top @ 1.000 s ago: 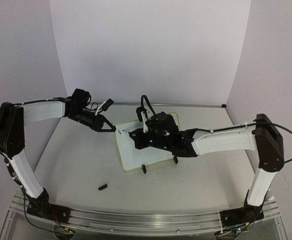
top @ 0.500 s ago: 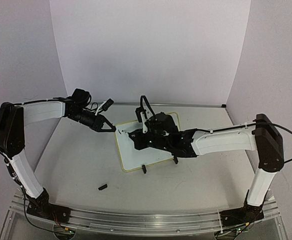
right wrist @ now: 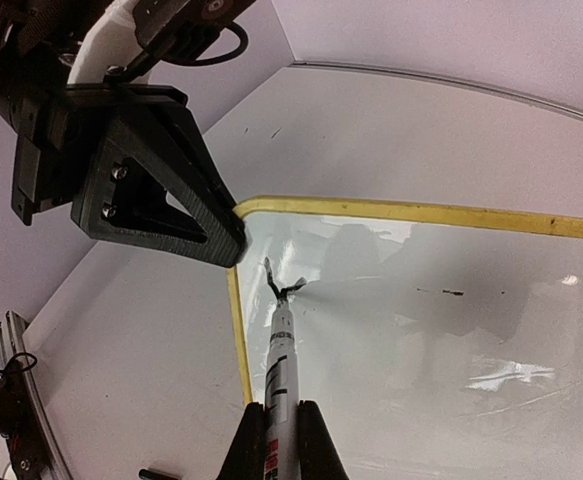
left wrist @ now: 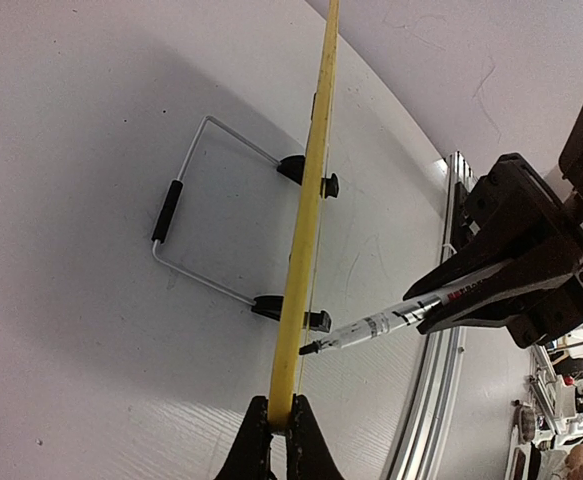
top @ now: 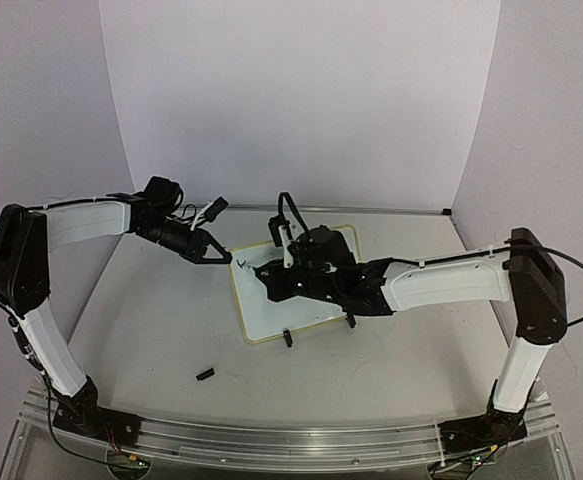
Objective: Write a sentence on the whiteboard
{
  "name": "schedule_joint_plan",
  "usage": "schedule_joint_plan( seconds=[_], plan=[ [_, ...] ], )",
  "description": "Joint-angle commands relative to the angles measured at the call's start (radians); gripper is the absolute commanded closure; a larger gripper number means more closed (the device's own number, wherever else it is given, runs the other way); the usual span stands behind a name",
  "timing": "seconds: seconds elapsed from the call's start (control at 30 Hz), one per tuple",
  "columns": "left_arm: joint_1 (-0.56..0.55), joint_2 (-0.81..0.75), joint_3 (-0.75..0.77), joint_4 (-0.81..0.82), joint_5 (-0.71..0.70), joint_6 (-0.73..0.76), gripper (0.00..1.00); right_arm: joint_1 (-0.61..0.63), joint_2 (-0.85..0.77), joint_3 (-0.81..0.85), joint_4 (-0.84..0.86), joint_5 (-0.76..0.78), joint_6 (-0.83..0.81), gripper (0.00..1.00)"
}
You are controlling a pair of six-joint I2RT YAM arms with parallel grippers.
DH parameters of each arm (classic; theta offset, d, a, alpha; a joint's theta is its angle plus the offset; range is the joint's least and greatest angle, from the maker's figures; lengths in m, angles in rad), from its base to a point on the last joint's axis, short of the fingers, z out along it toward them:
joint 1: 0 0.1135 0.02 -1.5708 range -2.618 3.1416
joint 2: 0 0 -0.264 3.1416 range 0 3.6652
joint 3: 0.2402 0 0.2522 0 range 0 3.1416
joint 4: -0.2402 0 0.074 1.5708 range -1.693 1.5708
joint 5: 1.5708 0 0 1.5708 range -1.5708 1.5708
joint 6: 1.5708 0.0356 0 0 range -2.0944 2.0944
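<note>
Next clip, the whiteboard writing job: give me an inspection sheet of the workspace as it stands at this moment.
Surface: white table, carrying the board.
Job's things: whiteboard with a wire stand at its back. The marker has its tip near the board's corner. The sentence is hardly begun: only a small black stroke, no words readable.
Clutter: small black piece on the table, possibly the marker cap.
Grippers: left gripper, jaws shut on the board's yellow rim; right gripper, jaws shut on the marker.
Cables: black cable loop arching above the right wrist.
Surroundings: plain white walls; metal rail at the near edge.
</note>
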Motion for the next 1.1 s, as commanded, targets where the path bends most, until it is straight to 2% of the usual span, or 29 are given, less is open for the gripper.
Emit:
schedule_joint_plan(
  seconds=[0.0, 0.73, 1.07],
  plan=[
    [-0.009, 0.013, 0.039, -0.005, -0.010, 0.031, 1.00, 0.008, 0.017, 0.008, 0.000, -0.008, 0.007, 1.00],
    [-0.009, 0.009, 0.039, -0.008, -0.012, 0.034, 1.00, 0.024, -0.007, -0.066, -0.009, 0.004, 0.040, 1.00],
    [-0.009, 0.012, 0.039, -0.009, -0.015, 0.035, 1.00, 0.035, -0.089, -0.099, 0.011, -0.022, 0.040, 1.00]
  ],
)
